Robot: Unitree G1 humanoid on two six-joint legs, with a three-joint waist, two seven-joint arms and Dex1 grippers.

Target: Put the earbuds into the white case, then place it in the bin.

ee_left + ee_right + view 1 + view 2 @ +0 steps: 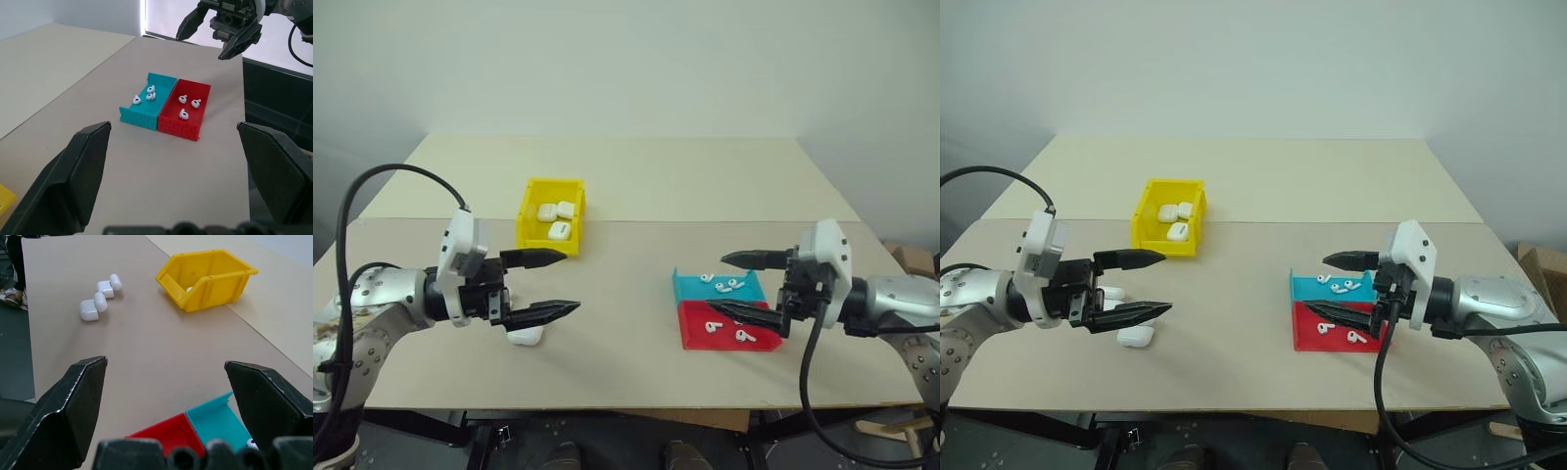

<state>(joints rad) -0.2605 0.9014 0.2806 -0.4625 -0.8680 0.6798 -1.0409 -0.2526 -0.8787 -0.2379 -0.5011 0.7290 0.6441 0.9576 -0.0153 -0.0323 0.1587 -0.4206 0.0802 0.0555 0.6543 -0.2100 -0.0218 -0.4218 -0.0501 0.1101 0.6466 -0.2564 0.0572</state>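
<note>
A pale, matte tabletop (636, 323) with a seam running across it carries everything here. Toward the far left stands the bin (551, 214), bright yellow hard plastic with upright walls and an open top; three small white cases lie inside it. Near the right edge sits a low tray (724, 311) in two halves, one teal and one red, its outer walls moulded in a brick-like pattern (clear in the left wrist view). Glossy white earbuds (183, 99) with short stems lie loose in both halves, three in each as far as can be counted.

Two white cases (100, 297) rest on the bare table at the near left, rounded and shiny, their lids flipped open; they lie close together, well apart from the tray.

The left gripper (548, 285) hangs above those cases, its black tapered fingers spread wide and holding nothing. The right gripper (736, 285) hovers over the tray, fingers likewise spread and empty, partly hiding the red half from the head views.
</note>
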